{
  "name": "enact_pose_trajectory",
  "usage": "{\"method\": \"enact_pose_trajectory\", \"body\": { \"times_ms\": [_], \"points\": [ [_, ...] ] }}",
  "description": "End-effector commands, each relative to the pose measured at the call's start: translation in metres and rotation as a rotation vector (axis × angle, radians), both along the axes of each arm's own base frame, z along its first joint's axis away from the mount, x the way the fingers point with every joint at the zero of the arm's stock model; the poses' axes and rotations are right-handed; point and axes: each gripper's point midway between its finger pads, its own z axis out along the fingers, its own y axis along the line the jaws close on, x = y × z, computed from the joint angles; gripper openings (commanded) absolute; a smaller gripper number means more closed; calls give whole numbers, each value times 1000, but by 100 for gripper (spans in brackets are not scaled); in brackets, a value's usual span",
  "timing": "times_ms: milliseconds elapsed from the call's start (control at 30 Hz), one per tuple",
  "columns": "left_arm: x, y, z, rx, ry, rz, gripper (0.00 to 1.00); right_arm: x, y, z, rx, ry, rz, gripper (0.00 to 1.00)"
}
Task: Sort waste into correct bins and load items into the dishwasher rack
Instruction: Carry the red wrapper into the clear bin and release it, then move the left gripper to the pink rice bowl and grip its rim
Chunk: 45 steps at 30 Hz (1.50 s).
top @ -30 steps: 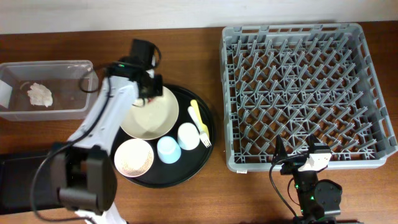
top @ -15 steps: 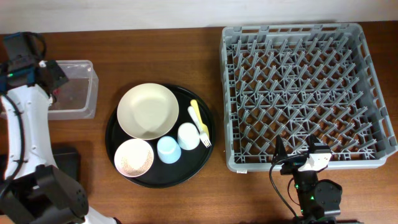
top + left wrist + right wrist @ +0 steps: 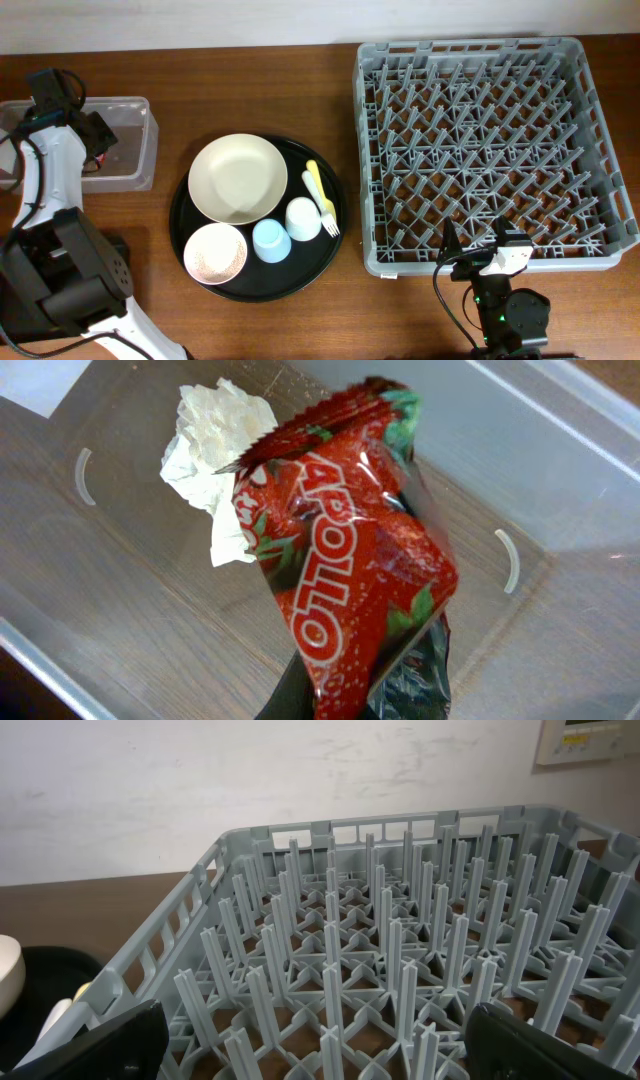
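My left gripper [image 3: 352, 702] is shut on the crumpled red wrapper [image 3: 350, 550] and holds it above the floor of the clear tub [image 3: 560, 480]. A crumpled white tissue [image 3: 215, 445] lies in that tub just behind the wrapper. From overhead, the left gripper [image 3: 97, 135] hangs over the tub [image 3: 135, 150] at the far left. On the round black tray [image 3: 325, 255] sit the cream plate [image 3: 237, 178], the pink bowl [image 3: 215, 252] holding rice grains, the blue cup [image 3: 270, 240], the white cup [image 3: 302, 219] and the yellow fork [image 3: 320, 195]. The right gripper [image 3: 325, 1055] stands open before the grey rack [image 3: 490, 140].
The rack [image 3: 400, 950] fills the right wrist view with upright pegs and holds nothing. The left arm crosses the tub's left half in the overhead view. Bare wooden table lies between tray and tub.
The left arm swung from the plate on the tray out to the far left, over the clear tub, carrying the red wrapper. The right arm stayed still.
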Motion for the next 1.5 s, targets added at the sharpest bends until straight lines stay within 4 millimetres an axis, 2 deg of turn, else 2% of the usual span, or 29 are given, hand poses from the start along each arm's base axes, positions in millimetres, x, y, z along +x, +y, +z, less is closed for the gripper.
{"method": "enact_pose_trajectory", "body": {
  "times_ms": [0, 67, 100, 133, 200, 233, 300, 333, 367, 400, 433, 500, 533, 567, 633, 733, 867, 1000, 1067, 1100, 1167, 1200, 1367, 1467],
  "points": [
    [2, 5, -4, 4, 6, 2, 32, 0, -3, -3, 6, 8, -19, 98],
    [2, 5, -3, 5, 5, 2, 34, 0, -3, -3, 6, 8, -19, 98],
    [3, 5, -1, 7, -1, 2, 45, 0, -3, -3, 6, 8, -19, 98],
    [7, 7, 5, 13, -16, 2, 63, 0, -3, -3, 6, 8, -19, 98],
    [12, 7, 27, 19, -49, -2, 66, 0, -3, -3, 6, 8, -19, 98],
    [16, 3, 42, 5, -81, -18, 66, 0, -3, -3, 6, 8, -19, 98],
    [25, -24, 96, -86, -214, -107, 67, 0, -3, -3, 6, 8, -19, 98],
    [24, -31, 110, -107, -244, -129, 67, 0, -3, -3, 6, 8, -19, 98],
    [18, -42, 127, -140, -275, -149, 67, 0, -3, -3, 6, 8, -19, 98],
    [-2, -58, 145, -199, -284, -142, 70, 0, -3, -3, 6, 8, -19, 98],
    [-10, -66, 152, -222, -279, -150, 72, 0, -3, -3, 6, 8, -19, 98],
    [-35, -89, 166, -250, -248, -175, 82, 0, -3, -3, 6, 8, -19, 98],
    [-48, -101, 172, -259, -232, -189, 94, 0, -3, -3, 6, 8, -19, 98],
    [-61, -115, 178, -270, -210, -205, 98, 0, -3, -3, 6, 8, -19, 98],
    [-78, -133, 182, -289, -174, -231, 99, 0, -3, -3, 6, 8, -19, 98],
    [-110, -160, 169, -346, -37, -257, 99, 0, -3, -3, 6, 8, -19, 98],
    [-142, -188, 155, -399, 125, -292, 99, 0, -3, -3, 6, 8, -19, 98],
    [-159, -222, 138, -408, 243, -381, 98, 0, -3, -3, 6, 8, -19, 98],
    [-167, -247, 111, -411, 329, -454, 97, 0, -3, -3, 6, 8, -19, 98],
    [-172, -256, 90, -410, 376, -456, 93, 0, -3, -3, 6, 8, -19, 98],
    [-178, -262, 65, -415, 418, -425, 89, 0, -3, -3, 6, 8, -19, 98],
    [-181, -267, 54, -414, 437, -438, 79, 0, -3, -3, 6, 8, -19, 98],
    [-184, -285, 12, -405, 448, -436, 77, 0, -3, -3, 6, 8, -19, 98],
    [-179, -274, -2, -340, 424, -375, 77, 0, -3, -3, 6, 8, -19, 98]
  ]
}}
